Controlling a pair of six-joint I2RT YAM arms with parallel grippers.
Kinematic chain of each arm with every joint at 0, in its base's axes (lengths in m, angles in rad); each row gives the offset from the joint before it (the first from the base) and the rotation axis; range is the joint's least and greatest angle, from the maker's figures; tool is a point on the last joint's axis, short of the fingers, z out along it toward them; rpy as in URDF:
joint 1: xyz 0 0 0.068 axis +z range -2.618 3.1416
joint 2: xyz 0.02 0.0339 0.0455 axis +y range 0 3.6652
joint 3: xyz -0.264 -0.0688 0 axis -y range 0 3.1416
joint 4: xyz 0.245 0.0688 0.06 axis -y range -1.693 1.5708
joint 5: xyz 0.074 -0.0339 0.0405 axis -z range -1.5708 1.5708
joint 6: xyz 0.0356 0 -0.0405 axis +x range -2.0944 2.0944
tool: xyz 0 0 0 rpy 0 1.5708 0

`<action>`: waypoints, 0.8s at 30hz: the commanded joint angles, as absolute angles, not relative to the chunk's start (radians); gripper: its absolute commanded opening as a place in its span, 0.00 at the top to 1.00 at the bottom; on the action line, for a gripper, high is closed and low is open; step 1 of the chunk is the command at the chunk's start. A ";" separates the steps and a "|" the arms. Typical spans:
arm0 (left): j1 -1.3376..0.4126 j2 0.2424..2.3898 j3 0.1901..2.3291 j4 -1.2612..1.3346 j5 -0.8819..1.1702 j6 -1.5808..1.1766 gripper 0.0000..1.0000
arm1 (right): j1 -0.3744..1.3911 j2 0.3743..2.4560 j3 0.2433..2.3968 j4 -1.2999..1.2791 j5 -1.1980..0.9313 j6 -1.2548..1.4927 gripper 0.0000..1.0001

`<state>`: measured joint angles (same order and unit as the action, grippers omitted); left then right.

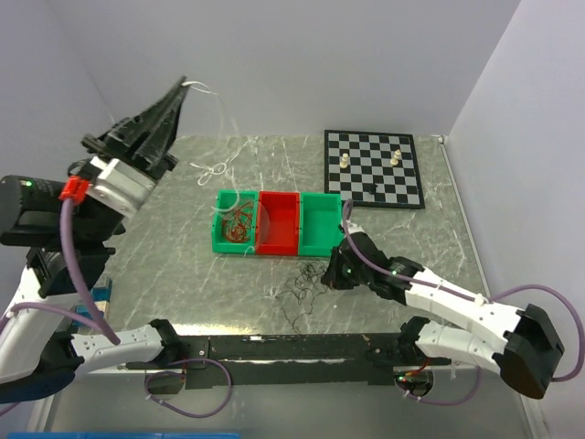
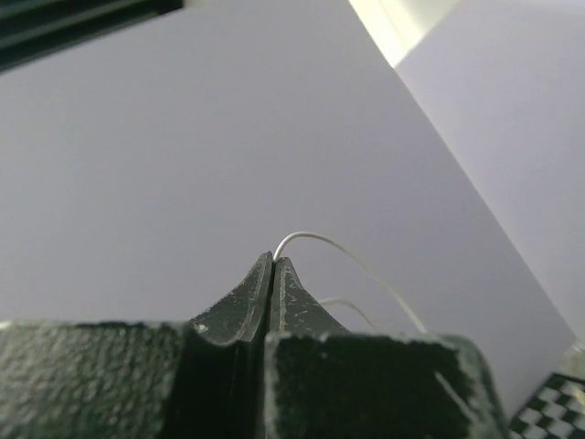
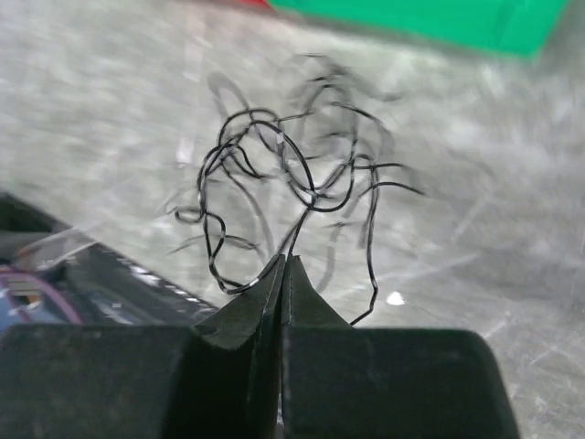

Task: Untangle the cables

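My left gripper [image 1: 183, 85] is raised high at the back left, shut on a thin white cable [image 1: 222, 110]. That cable arcs down to a small white bunch [image 1: 218, 170] on the table. In the left wrist view the closed tips [image 2: 274, 259] pinch the white cable [image 2: 340, 247] against the wall. My right gripper [image 1: 329, 273] sits low in front of the bins, shut on a strand of the black cable tangle [image 1: 304, 279]. The right wrist view shows that tangle [image 3: 302, 178] rising from the closed tips [image 3: 284, 261]. Red-brown cables [image 1: 239, 223] lie in the left green bin [image 1: 219, 240].
A red bin [image 1: 280, 240] and a second green bin [image 1: 320, 240] stand joined to the first, mid-table. A chessboard [image 1: 375, 174] with a few pieces lies at the back right. White walls enclose the back and both sides.
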<state>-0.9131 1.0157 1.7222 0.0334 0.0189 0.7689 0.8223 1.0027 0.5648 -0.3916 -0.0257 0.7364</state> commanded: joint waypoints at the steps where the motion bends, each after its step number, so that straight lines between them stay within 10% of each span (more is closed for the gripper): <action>1: -0.911 0.996 1.686 -0.075 0.083 0.698 0.97 | 0.828 0.951 0.690 -0.437 0.000 0.666 0.99; 10: -0.911 0.963 1.592 -0.190 0.170 0.664 0.99 | 0.828 0.897 0.860 -0.397 0.009 0.542 0.53; 24: -0.914 0.940 1.499 -0.244 0.255 0.732 0.99 | 0.827 0.827 0.831 -0.129 -0.176 0.451 0.37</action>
